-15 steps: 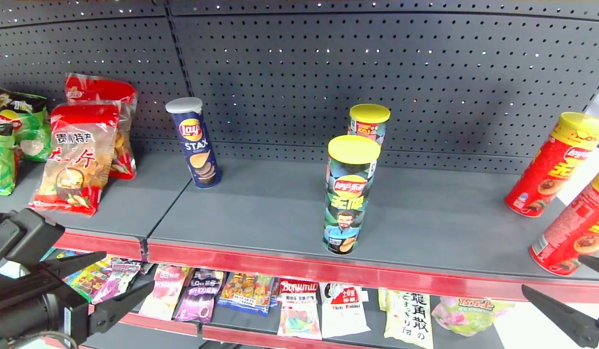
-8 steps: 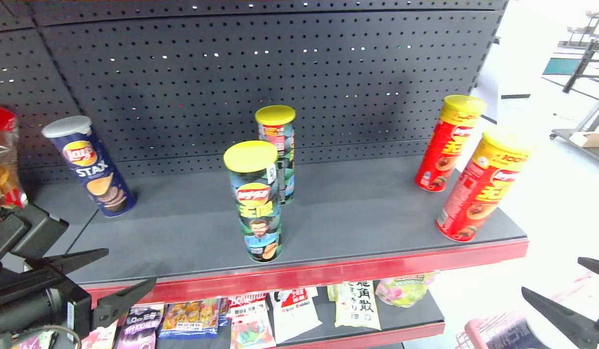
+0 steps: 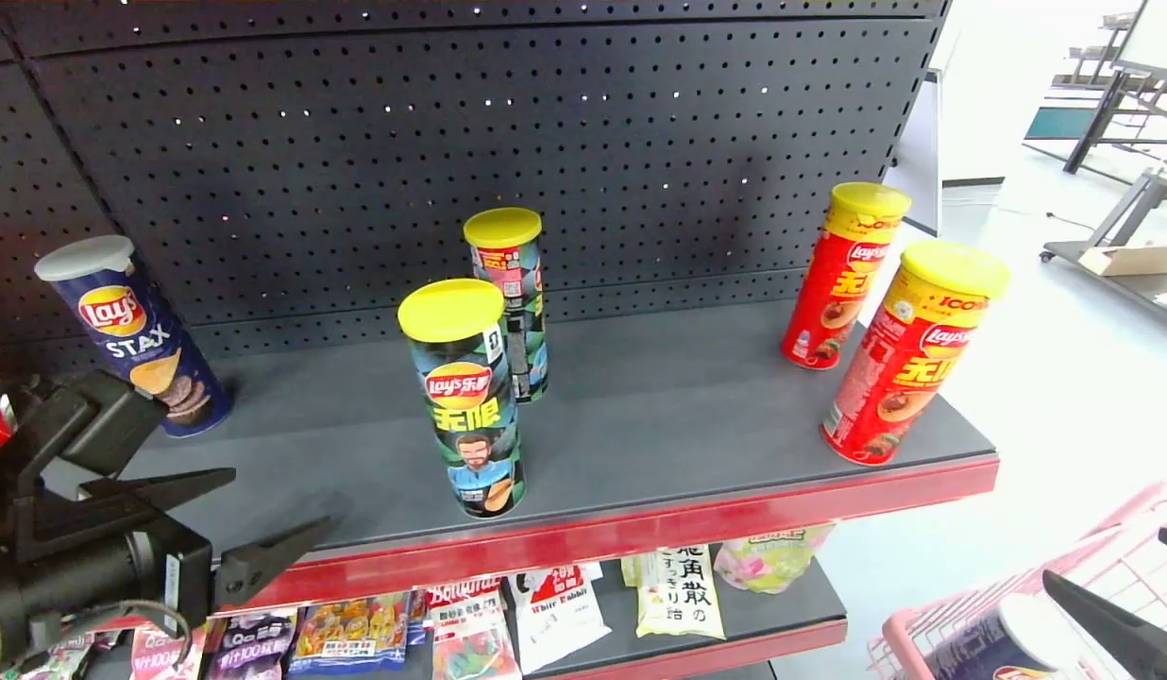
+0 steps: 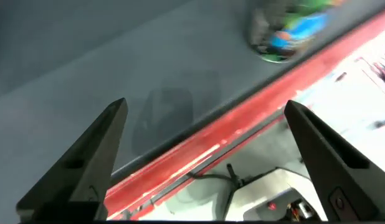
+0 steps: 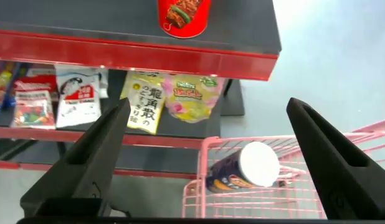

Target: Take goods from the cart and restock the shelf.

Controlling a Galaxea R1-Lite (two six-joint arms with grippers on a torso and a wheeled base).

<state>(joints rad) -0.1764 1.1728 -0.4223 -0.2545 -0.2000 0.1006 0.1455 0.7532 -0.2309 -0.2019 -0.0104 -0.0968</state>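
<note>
A pink wire cart (image 3: 1018, 614) stands low at the right, and a dark blue chip can with a white lid (image 3: 980, 652) lies in it. In the right wrist view the same can (image 5: 242, 168) lies inside the cart (image 5: 199, 186), beyond my open, empty right gripper (image 5: 208, 102). The right gripper (image 3: 1103, 557) hangs over the cart's near side. My left gripper (image 3: 277, 499), open and empty, is in front of the grey shelf (image 3: 659, 425); its red front edge (image 4: 199, 155) lies between the fingers.
On the shelf stand a blue can (image 3: 130, 335), two green cans with yellow lids (image 3: 461, 397) (image 3: 508, 293) and two red cans (image 3: 843, 274) (image 3: 909, 349). Snack bags (image 3: 673, 590) fill the lower shelf. Free shelf space lies between the can groups.
The whole head view has swung to the right, bringing the shelf's right end and the pink cart into sight. Both grippers stay open and empty.
</note>
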